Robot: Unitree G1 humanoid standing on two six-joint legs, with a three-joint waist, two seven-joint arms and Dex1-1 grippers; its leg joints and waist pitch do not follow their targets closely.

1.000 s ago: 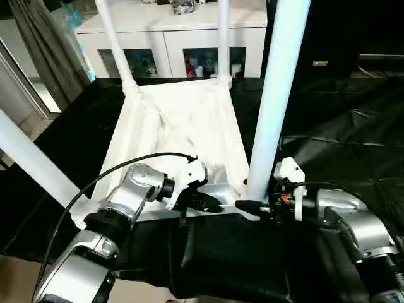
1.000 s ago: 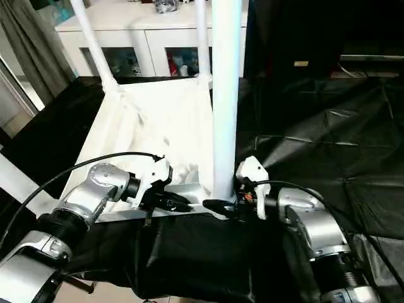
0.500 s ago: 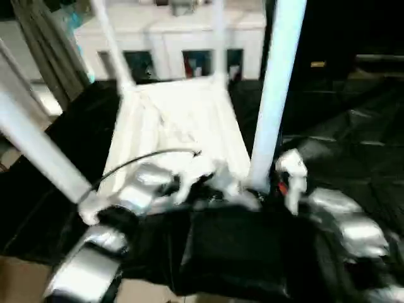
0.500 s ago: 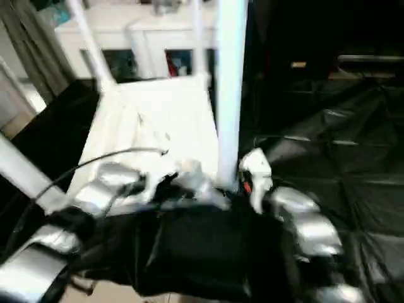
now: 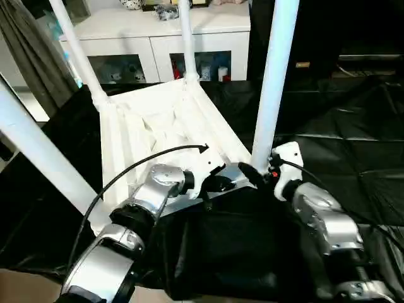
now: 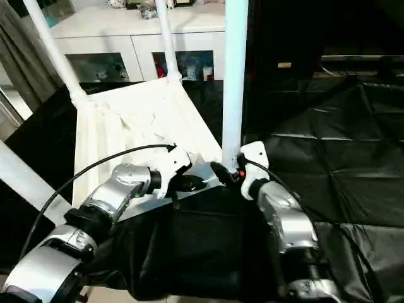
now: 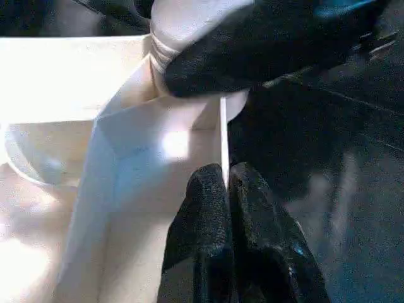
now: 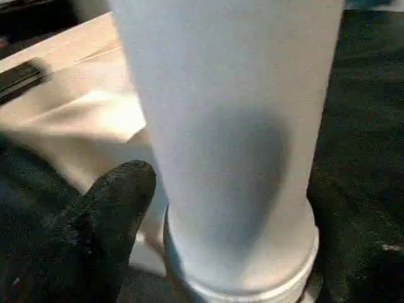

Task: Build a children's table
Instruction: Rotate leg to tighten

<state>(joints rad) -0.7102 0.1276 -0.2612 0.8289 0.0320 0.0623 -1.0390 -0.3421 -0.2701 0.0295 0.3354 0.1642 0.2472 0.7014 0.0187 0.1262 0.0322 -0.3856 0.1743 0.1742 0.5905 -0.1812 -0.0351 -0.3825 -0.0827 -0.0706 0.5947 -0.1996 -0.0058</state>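
Note:
The children's table lies upside down on the black cloth, ribbed underside up, with its white legs pointing upward. My left gripper sits at the near edge beside the near right corner. It is shut on the thin rim, which runs down between its fingertips. My right gripper stands open around the base of the near right leg. One black finger lies close beside that leg, just above the socket collar.
The black-draped big table spreads out to the right. A white glass-door cabinet stands behind. The near left leg slants across the left side. A black cable arcs over my left forearm.
The whole view has shifted. The children's table now lies more askew, its far end swung left. My right forearm has come round from the leg's side toward its near side.

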